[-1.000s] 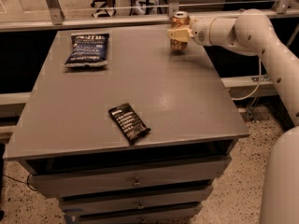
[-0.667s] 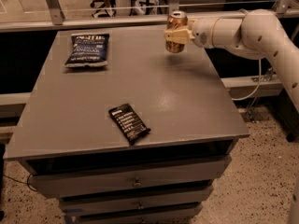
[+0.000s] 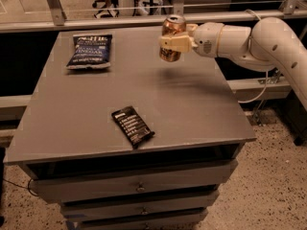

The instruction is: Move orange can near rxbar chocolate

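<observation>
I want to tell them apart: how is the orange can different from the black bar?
The orange can is round, shiny and upright; the rxbar chocolate is flat, black and lying down. The gripper holds the can over the far side of the table; the bar rests near the front edge. Both are small.

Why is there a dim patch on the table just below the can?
Camera view: likely a soft shadow, since the gripper holds the orange can off the table; the light seems diffuse, so its edges fade. The can's top shows a small glare.
</observation>
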